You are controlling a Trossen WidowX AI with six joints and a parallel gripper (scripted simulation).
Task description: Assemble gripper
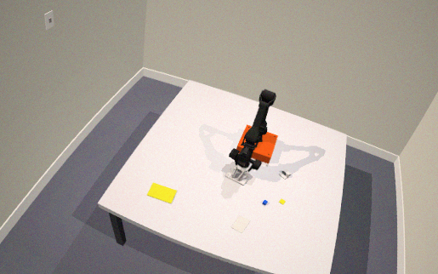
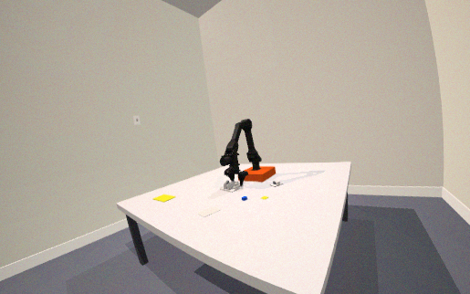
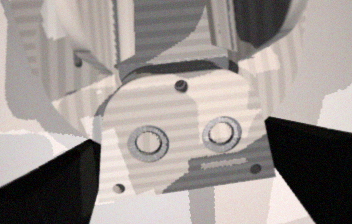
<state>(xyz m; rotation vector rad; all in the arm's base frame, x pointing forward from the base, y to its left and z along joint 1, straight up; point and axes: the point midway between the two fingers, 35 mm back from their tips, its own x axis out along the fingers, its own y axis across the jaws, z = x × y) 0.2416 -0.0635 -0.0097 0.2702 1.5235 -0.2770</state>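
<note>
A white table (image 1: pixel 179 149) (image 2: pixel 247 219) stands on dark legs over a grey-blue floor between beige walls. No container can be made out. Left to right in the top view: one yellow slab, one pale assembly, one pale square, one blue cube, one small yellow piece, one small grey-white part. The widely spread gripper (image 1: pixel 244 167) (image 2: pixel 235 179) (image 3: pixel 180 134) grips the pale housing plate (image 3: pixel 177 115), which shows two rings, over the assembly.

The pale, flat housing plate (image 3: pixel 182 117), with two grey-ringed holes, is held between the fingers (image 1: pixel 256 164) (image 2: pixel 242 178).
</note>
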